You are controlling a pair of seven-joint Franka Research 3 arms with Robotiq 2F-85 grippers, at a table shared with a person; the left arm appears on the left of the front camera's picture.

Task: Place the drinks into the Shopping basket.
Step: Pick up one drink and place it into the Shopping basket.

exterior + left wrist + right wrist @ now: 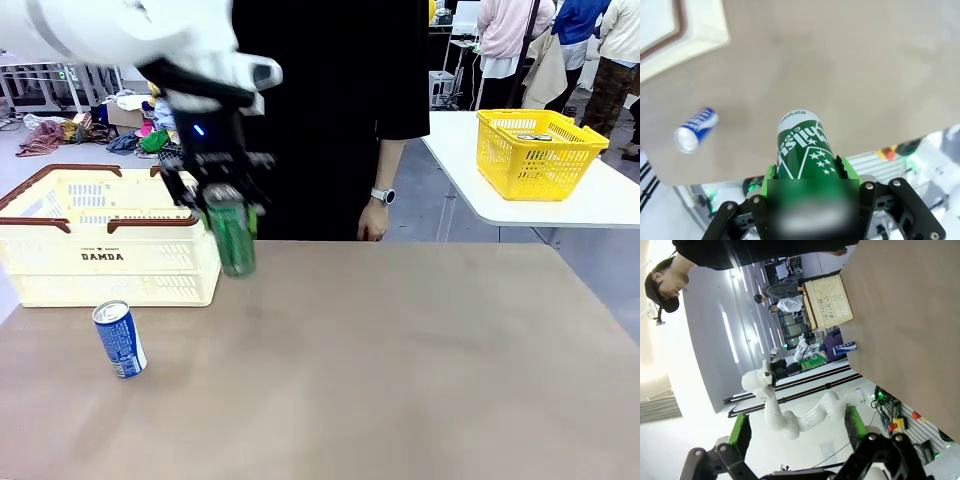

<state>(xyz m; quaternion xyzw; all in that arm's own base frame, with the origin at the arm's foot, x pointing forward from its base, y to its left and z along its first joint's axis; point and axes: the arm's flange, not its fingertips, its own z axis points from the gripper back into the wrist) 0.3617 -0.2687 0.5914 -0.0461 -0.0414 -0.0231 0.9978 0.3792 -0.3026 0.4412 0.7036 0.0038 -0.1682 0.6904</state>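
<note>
Green can [233, 238], white print, tilted, gripper-held [222, 207]

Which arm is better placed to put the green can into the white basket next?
Left. The left gripper holds the green can in the air right beside the basket; the right gripper is open, empty and far off.

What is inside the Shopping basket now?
Past the rim of the Shopping basket its slotted inner walls show; the near wall hides its floor. The green can is in the left gripper, the blue can on the table.
</note>
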